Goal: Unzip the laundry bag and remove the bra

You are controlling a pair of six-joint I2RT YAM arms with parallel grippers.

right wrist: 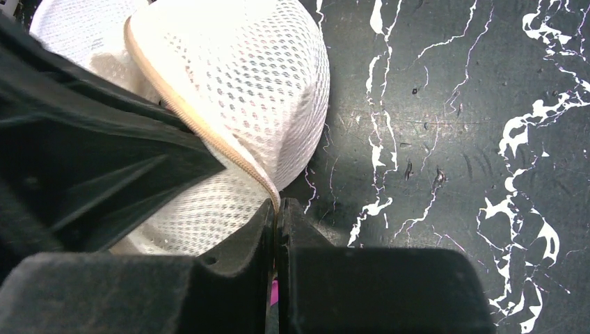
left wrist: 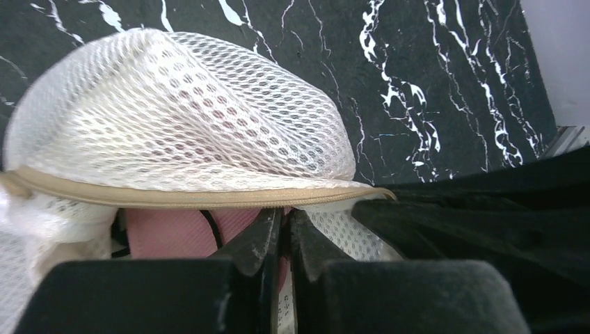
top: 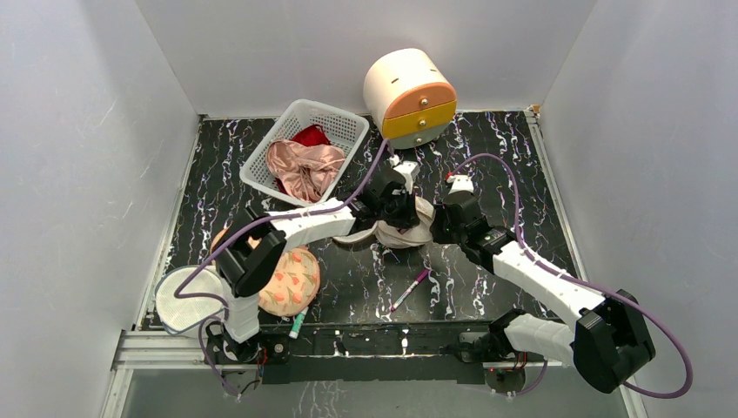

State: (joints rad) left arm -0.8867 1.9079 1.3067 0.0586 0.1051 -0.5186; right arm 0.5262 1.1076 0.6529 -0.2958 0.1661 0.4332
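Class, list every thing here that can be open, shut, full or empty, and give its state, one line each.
laundry bag, partly unzipped, pink fabric showing in the gap
left claw, shut, tips at that gap
right claw, shut on the laundry bag's zip rim
basket, holding pink and red cloth
drawer unit, all three drawers shut

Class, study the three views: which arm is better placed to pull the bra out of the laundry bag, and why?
Left. The left end effector sits at the open laundry bag, shut on the pink bra below the zip. The right end effector pinches the zip edge, steadying the bag.
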